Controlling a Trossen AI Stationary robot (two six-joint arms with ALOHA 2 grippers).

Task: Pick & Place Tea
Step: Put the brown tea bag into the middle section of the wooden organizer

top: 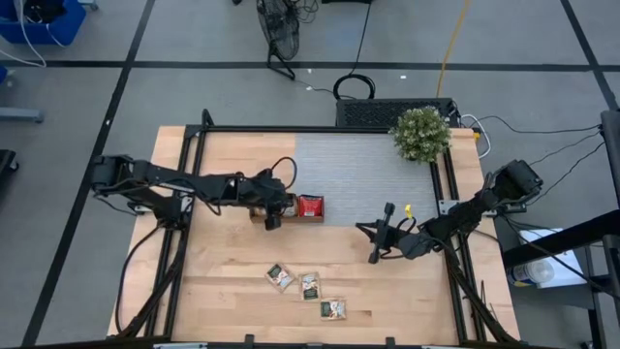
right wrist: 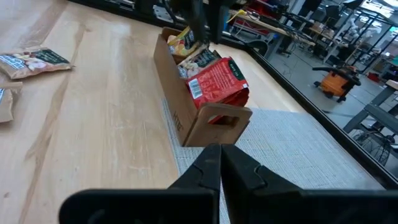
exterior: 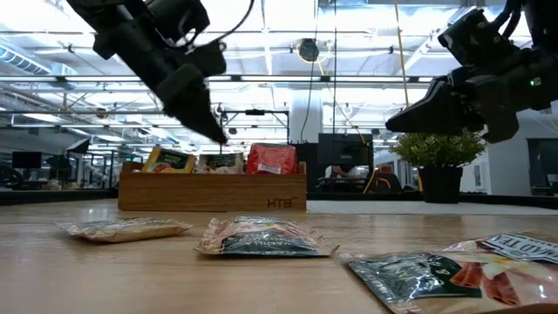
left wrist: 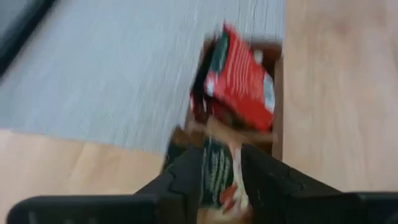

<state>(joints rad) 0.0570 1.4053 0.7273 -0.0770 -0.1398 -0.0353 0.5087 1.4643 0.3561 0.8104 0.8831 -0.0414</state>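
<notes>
A brown wooden tray [exterior: 209, 196] stands at the table's middle, on the edge of a grey mat [top: 358, 174]. Tea sachets stand upright in it: red ones [right wrist: 217, 84] at the right end, a green-and-white one [left wrist: 217, 174] in the middle, orange ones [exterior: 170, 160] at the left. Three green-and-white sachets [top: 310, 285] lie flat on the wood nearer the front. My left gripper [left wrist: 221, 155] hangs open just above the middle compartment, slanting down, a finger on either side of the green-and-white sachet and clear of it in the low view. My right gripper [top: 363, 229] waits shut to the tray's right, above the table.
A potted plant [top: 420, 134] stands at the table's far right corner. Black frame rails [top: 189, 174] run along the left and right sides of the table. Bare wood lies between the tray and the loose sachets.
</notes>
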